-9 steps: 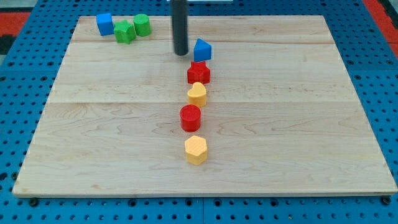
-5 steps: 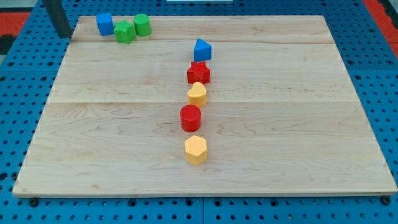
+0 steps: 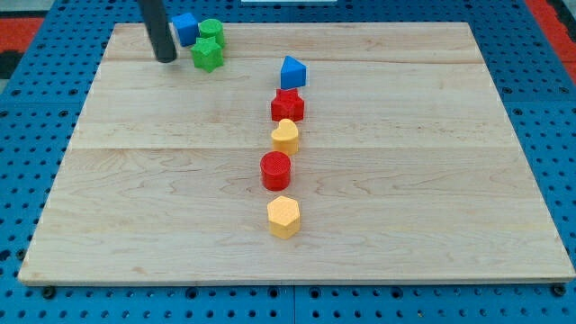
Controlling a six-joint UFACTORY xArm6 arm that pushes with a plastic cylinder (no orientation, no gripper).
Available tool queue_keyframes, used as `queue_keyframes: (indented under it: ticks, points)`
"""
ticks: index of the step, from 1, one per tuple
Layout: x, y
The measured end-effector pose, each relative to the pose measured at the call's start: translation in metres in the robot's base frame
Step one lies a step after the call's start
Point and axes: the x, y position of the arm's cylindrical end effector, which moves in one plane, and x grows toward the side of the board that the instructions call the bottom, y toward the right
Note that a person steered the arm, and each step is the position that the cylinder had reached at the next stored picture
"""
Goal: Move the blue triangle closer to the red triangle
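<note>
The blue triangle (image 3: 292,72) sits on the wooden board (image 3: 432,180) near the view's top centre. Just below it, almost touching, is a red star-shaped block (image 3: 287,105). A red cylinder (image 3: 275,170) lies further down the same column. I see no red block that is clearly a triangle. My tip (image 3: 165,59) rests on the board at the view's top left, well to the left of the blue triangle and just left of a green star (image 3: 207,55).
A blue cube (image 3: 186,27) and a green cylinder (image 3: 211,31) sit close to the green star by the top edge. A yellow heart (image 3: 285,136) lies between the two red blocks. A yellow hexagon (image 3: 283,216) ends the column at the bottom.
My tip left the blue triangle's left side, swung out past the board's top-left corner, then came back right. The blue cube and both green blocks have shifted right. The central column has not moved.
</note>
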Motion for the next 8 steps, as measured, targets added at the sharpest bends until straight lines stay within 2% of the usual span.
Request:
queue_keyframes:
  ticks: [2,3,4,5,6,7,8]
  points:
    - [-0.02,0.136]
    - [-0.018,0.165]
    - [0.002,0.175]
    - [0.026,0.131]
    - [0.04,0.114]
    - [0.017,0.14]
    - [0.029,0.141]
